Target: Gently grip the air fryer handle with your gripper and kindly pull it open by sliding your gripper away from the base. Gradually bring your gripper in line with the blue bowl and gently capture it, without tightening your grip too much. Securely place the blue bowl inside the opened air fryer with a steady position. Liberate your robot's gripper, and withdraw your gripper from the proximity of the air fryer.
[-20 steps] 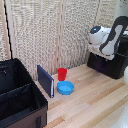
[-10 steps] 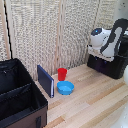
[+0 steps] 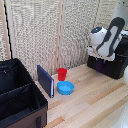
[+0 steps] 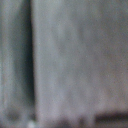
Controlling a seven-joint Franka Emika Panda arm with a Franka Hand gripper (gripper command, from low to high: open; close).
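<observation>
Blue bowl (image 3: 65,88) is seen on the wooden surface (image 3: 95,107) at lower centre, beside a red cup (image 3: 62,74). Air fryer (image 3: 108,64) sits at right, under the arm (image 3: 106,38). No writing can be read. Whether the hand is released or clenched cannot be told.

I see the blue bowl (image 3: 65,88) upright on the wood table; black air fryer (image 3: 107,64) under the arm; fingers barely seen.
</observation>
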